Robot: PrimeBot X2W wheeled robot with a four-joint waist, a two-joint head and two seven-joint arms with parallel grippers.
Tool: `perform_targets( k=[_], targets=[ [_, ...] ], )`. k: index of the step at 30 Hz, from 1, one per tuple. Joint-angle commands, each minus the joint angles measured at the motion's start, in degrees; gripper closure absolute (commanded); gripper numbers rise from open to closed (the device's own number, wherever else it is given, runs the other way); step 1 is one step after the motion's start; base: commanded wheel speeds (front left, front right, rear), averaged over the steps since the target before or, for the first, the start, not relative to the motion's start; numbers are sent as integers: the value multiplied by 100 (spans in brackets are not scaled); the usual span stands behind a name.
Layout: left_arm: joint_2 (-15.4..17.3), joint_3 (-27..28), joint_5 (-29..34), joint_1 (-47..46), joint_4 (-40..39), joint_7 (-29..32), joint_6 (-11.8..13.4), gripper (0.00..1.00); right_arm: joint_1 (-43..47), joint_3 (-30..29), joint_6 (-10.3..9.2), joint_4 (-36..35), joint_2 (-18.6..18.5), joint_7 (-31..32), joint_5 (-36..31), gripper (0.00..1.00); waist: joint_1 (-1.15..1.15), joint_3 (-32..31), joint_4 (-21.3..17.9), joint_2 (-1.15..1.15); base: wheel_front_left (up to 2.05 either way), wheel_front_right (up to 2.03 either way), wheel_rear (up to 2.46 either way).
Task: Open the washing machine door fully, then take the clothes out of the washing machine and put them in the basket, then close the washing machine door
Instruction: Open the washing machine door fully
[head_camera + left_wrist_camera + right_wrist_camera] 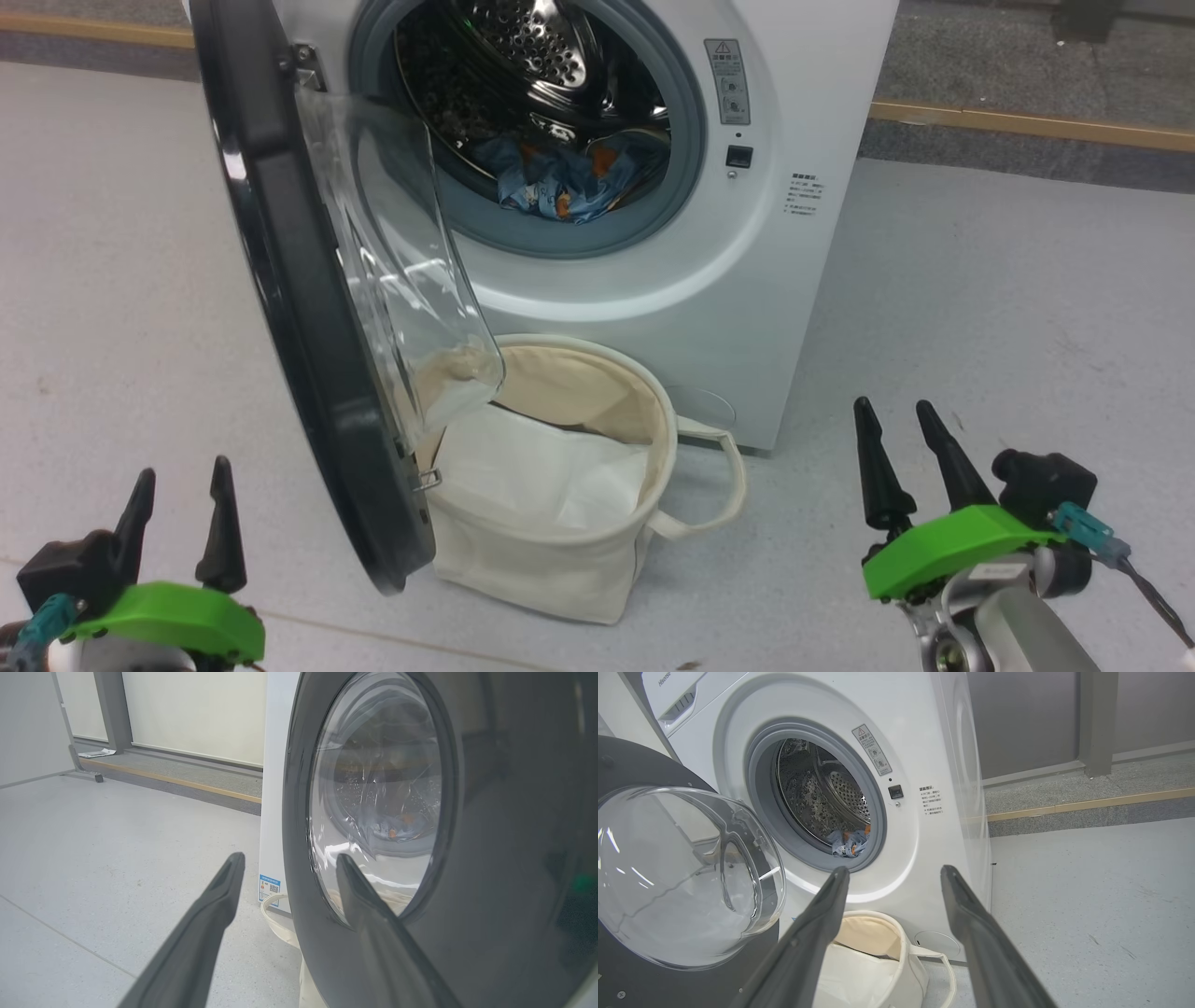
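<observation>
Item 1, door [294, 308]: open, swung out from its hinge at the washer's left, black rim nearly edge-on to my head camera, clear dome [401, 308] facing the opening. Its lower part overlaps the basket's left rim from where I look; I cannot tell if they touch.

Item 2, washer [653, 308]: white front-loader standing on the floor [980, 308], grey gasket [686, 159] and perforated drum [532, 47] exposed.

Item 3, clothes [560, 182]: blue pieces with orange print, bunched at the bottom front of the drum, just behind the gasket lip. None outside the washer.

Item 4, basket [560, 569]: cream tub on the floor directly below the opening, just beside the washer's front, one loop handle to the right. A white sheet [541, 476] lies inside.

Item 5, left gripper [185, 467]: released, fingers spread, grasping nothing, low at my left, near the door's outer face.

Item 6, right gripper [892, 403]: released, fingers apart, grasping nothing, above bare floor to the right of the basket, pointing toward the washer.
</observation>
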Motion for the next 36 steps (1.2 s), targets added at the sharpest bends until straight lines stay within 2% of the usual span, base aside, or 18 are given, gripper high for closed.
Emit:
perform_targets(
  k=[1, 8, 9, 10, 11, 18, 26, 31, 36],
  targets=[
    [168, 208, -35, -219, -176, -35, 9, 0, -275, 80, 6, -166, 47, -71, -64, 0, 0, 6, 2, 0, 0, 0, 0],
    [205, 240, -166, -229, -214, 2, -49, 0, -335, 97, 6, -76, 57, -71, -32, 0, 0, 38, 40, 0, 0, 0, 0],
    [227, 276, -204, -238, -278, -21, -62, 65, -345, 80, 6, -54, 43, -71, -24, 0, 0, 41, 58, 0, 0, 0, 0],
    [219, 308, -254, -234, -315, -29, -70, 95, -346, 69, 6, -43, 35, -71, -24, 0, 0, 38, 66, 0, 0, 0, 0],
    [214, 336, -311, -227, -357, -17, -85, 100, -346, 57, 6, -34, 27, -71, -24, 0, 0, 38, 74, 0, 0, 0, 0],
    [140, 527, -765, -406, -1269, 221, -121, 100, -309, -121, 6, -12, -38, -71, -39, 0, 0, 41, 237, 0, 0, 0, 0],
    [27, 265, -907, -1082, -2976, 1031, 162, 100, -264, -231, 6, -53, -21, -71, -81, 0, 0, 79, 440, 0, 0, 0, 0],
    [-291, -334, -1052, -1496, -3917, 1862, 397, 100, -224, -320, 6, -83, -14, -71, -99, 0, 0, 127, 556, 0, 0, 0, 0],
    [-810, -1127, -1135, -1678, -4042, 2408, 595, 100, -236, -370, 6, -119, -10, -71, -128, 0, 0, 183, 608, 0, 0, 0, 0]
  ],
)
